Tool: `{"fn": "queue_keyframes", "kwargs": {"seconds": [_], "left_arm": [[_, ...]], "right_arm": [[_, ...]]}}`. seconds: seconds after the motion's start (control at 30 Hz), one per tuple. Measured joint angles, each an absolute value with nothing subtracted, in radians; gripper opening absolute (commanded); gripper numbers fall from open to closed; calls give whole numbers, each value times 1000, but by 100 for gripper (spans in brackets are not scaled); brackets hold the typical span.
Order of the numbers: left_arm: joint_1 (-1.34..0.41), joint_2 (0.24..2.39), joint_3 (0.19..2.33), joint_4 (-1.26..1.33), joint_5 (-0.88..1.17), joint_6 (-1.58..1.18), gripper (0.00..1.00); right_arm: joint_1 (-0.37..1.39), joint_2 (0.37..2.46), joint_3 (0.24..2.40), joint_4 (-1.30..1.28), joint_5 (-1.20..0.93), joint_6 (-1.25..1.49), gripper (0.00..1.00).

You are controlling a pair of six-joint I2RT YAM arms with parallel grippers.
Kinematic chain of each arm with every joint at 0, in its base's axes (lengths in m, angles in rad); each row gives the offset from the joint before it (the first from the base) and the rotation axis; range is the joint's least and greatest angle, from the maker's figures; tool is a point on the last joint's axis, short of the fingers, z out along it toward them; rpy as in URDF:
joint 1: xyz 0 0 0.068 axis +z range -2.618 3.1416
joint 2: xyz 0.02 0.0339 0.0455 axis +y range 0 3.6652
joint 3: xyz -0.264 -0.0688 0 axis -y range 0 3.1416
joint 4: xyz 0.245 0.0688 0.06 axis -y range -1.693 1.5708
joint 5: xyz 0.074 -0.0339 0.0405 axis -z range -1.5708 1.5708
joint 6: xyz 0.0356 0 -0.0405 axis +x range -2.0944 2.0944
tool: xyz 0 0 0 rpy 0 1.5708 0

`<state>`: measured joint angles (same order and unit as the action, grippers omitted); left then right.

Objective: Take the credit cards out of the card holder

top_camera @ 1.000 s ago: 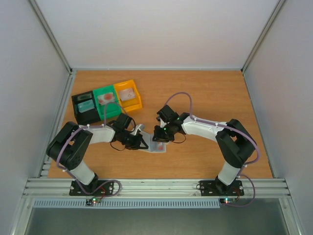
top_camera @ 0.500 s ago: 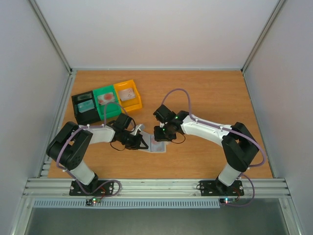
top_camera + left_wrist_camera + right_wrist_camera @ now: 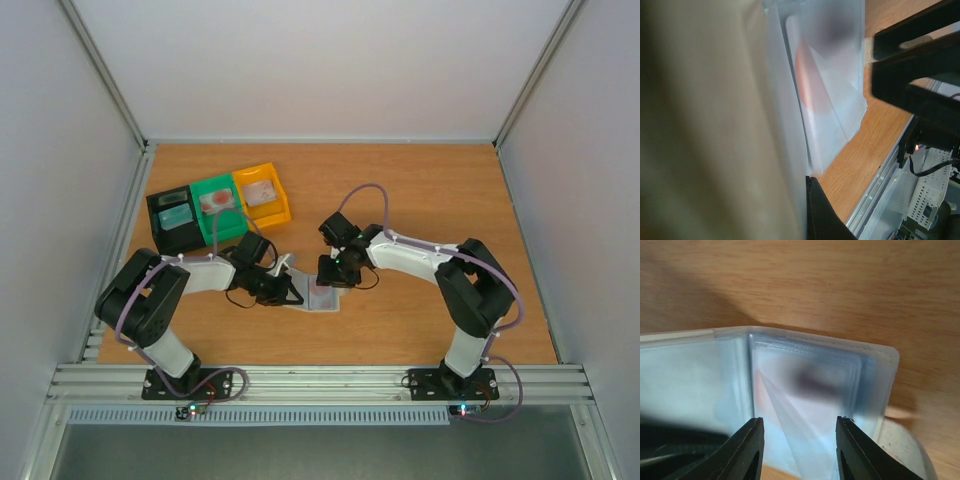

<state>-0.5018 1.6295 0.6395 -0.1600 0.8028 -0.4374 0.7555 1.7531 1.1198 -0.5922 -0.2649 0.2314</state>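
Observation:
The card holder (image 3: 322, 298) lies spread flat on the wooden table between the two arms. It is a translucent, whitish sleeve. My left gripper (image 3: 291, 292) is shut on the holder's left part, and its black finger (image 3: 822, 215) presses against the plastic edge. A reddish-pink credit card (image 3: 807, 82) shows through the right pocket, still inside. My right gripper (image 3: 800, 442) is open and hovers low over that pocket (image 3: 810, 385), one finger on each side of it. Nothing is between them. Its dark fingers (image 3: 917, 65) also show in the left wrist view.
Black (image 3: 174, 221), green (image 3: 217, 206) and yellow (image 3: 263, 195) bins stand in a row at the back left, each with something small inside. Grey walls enclose the table on three sides. A metal rail (image 3: 320, 380) runs along the near edge.
My right gripper has opened wider and has shifted slightly over the holder's right pocket. The left gripper and the holder have stayed put.

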Motion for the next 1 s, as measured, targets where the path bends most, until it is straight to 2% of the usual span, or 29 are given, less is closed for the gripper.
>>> {"fn": "queue_keyframes", "kwargs": {"seconds": [0.33,0.43,0.5,0.57,0.63,0.83,1.0], "left_arm": [[-506,1629,640,-160,802,-437,0],[-506,1629,640,-160,802,-437,0],[-506,1629,640,-160,802,-437,0],[-506,1629,640,-160,802,-437,0],[-506,1629,640,-160,803,-437,0],[-506,1629,640,-161,802,-437,0],[-506,1629,640,-163,802,-437,0]], "right_arm": [[753,1811,1132,-608,-259,256,58],[752,1811,1132,-626,-254,260,60],[753,1811,1131,-625,-262,262,55],[753,1811,1131,-614,-278,263,42],[756,1811,1131,-600,-292,265,37],[762,1811,1131,-591,-304,268,30],[774,1808,1135,-591,-308,262,30]]}}
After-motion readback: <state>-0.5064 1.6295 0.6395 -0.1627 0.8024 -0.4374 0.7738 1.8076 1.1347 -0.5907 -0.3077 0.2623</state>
